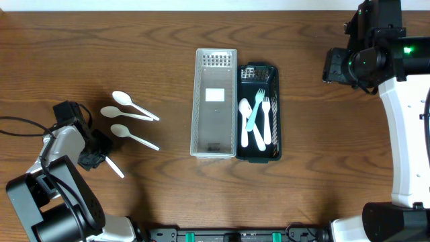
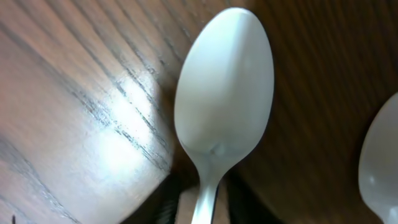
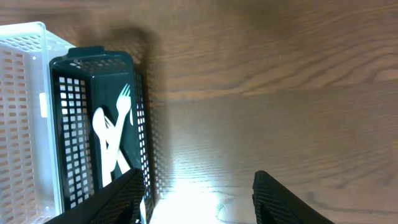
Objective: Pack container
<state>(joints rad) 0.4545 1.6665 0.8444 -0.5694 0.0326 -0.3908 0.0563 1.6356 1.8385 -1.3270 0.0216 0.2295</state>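
Note:
My left gripper point(image 1: 94, 152) is low over the table at the left and is closing on the handle of a white plastic spoon point(image 1: 114, 167). In the left wrist view its bowl point(image 2: 224, 93) fills the frame, with the jaws point(image 2: 204, 208) still a little apart on either side of the handle. Three more white spoons point(image 1: 123, 99) point(image 1: 111, 111) point(image 1: 121, 131) lie beside it. A white basket point(image 1: 199, 101) is empty. A dark green basket point(image 1: 276, 114) to its right holds white and pale blue forks and spoons point(image 1: 254, 119). My right gripper point(image 3: 198, 180) is open and empty, over bare table right of the green basket point(image 3: 87, 56).
The two baskets stand side by side, touching, in the middle of the table. The white basket also shows at the left edge of the right wrist view point(image 3: 25, 93). A black cable point(image 1: 20, 128) runs along the left edge. Another spoon bowl point(image 2: 380, 165) lies just right of the one between my left jaws.

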